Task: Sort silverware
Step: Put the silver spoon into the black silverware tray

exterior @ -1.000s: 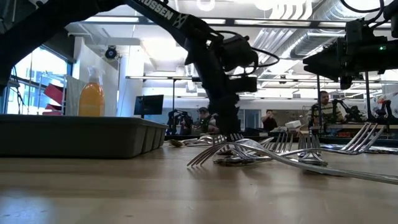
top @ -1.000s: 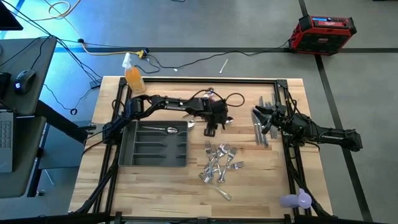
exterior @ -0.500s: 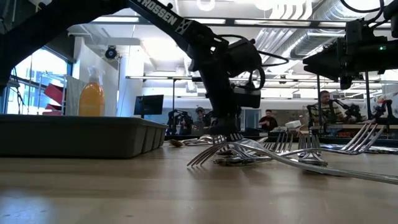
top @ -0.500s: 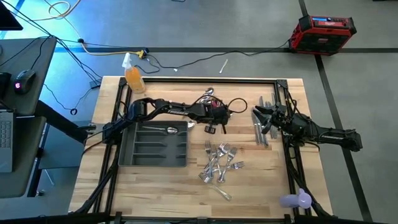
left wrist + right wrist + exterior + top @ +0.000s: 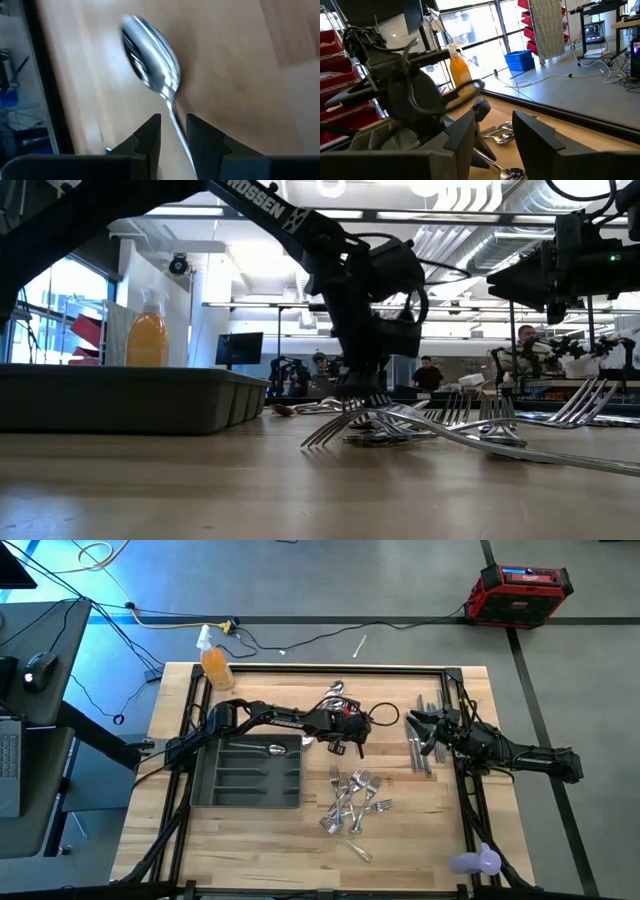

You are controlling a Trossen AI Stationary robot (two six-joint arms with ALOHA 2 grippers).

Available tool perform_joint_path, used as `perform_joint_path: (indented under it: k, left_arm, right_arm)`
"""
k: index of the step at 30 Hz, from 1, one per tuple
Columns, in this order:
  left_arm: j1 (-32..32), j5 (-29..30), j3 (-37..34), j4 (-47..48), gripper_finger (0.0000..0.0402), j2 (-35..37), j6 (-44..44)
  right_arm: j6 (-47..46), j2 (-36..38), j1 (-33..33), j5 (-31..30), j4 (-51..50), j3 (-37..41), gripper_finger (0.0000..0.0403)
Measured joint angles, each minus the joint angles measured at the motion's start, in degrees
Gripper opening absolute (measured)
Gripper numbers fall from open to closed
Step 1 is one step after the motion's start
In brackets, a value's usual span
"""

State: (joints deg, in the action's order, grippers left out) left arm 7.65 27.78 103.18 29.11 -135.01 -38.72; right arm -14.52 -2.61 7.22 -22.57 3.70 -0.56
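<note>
left gripper point(image 5: 173, 131) | fingers still parted around thin handle of shiny silver metal spoon point(image 5: 152, 63), just right of dark grey compartmented plastic tray point(image 5: 212, 790); right gripper point(image 5: 418, 730) | over knives farther right; fingers' state: cannot tell

Spoons point(image 5: 502, 135) lie beyond the pincer point(image 5: 492, 132) (fingers parted).

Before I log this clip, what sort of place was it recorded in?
Likely a robotics lab or workshop: exposed silver ceiling ducts, people at cluttered benches in the background, loose cables across the grey floor, and a red-and-black equipment case.
</note>
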Motion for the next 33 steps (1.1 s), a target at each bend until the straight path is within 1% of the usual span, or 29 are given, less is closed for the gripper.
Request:
perform_joint_path:
  k: [5, 8, 12, 16, 19, 21, 25, 29, 31, 33]
  left_arm:
    - [0.1, -0.4, 0.0, 0.5, 0.0071, -0.7, 0.0]
    - [0.0, 1.2, 0.0, -0.1, 0.0071, -0.9, 0.5]
    - [0.3, 2.0, 0.1, -0.3, 0.0071, -1.5, 1.0]
    - [0.5, 4.9, 0.3, -0.9, 0.0071, -2.9, 0.9]
    - [0.7, 5.4, 0.3, -0.7, 0.0070, -4.1, 0.7]
    - [0.7, 5.6, 0.3, -0.6, 0.0058, -4.9, 0.7]
    - [0.8, 5.8, 0.3, -0.7, 0.0011, -5.4, 0.8]
    - [1.1, 6.7, 0.7, -0.2, 0.0003, -5.3, -0.4]
    - [1.1, 6.6, 2.7, 2.4, 0.0002, -5.3, -0.5]
    - [1.1, 4.4, 6.2, 7.1, 0.0001, -5.5, 0.6]
  right_arm:
    - [0.0, 0.0, 0.0, 0.0, 0.1, 0.0, 0.0121]
    - [0.0, 0.0, 0.0, 0.0, 0.1, 0.0, 0.0121]
    - [0.0, 0.0, 0.0, 0.0, 0.1, 0.0, 0.0121]
    - [0.0, 0.0, 0.0, 0.0, 0.1, 0.0, 0.0121]
    - [0.0, 0.0, 0.0, 0.0, 0.1, 0.0, 0.0121]
    - [0.0, 0.0, 0.0, 0.0, 0.1, 0.0, 0.0121]
    - [0.0, 0.0, 0.0, 0.0, 0.0, 0.0, 0.0121]
    - [0.0, 0.0, 0.0, 0.0, 0.0, 0.0, 0.0121]
    - [0.0, 0.0, 0.0, 0.0, 0.0, 0.0, 0.0121]
    - [0.0, 0.0, 0.0, 0.0, 0.0, 0.0, 0.0121]
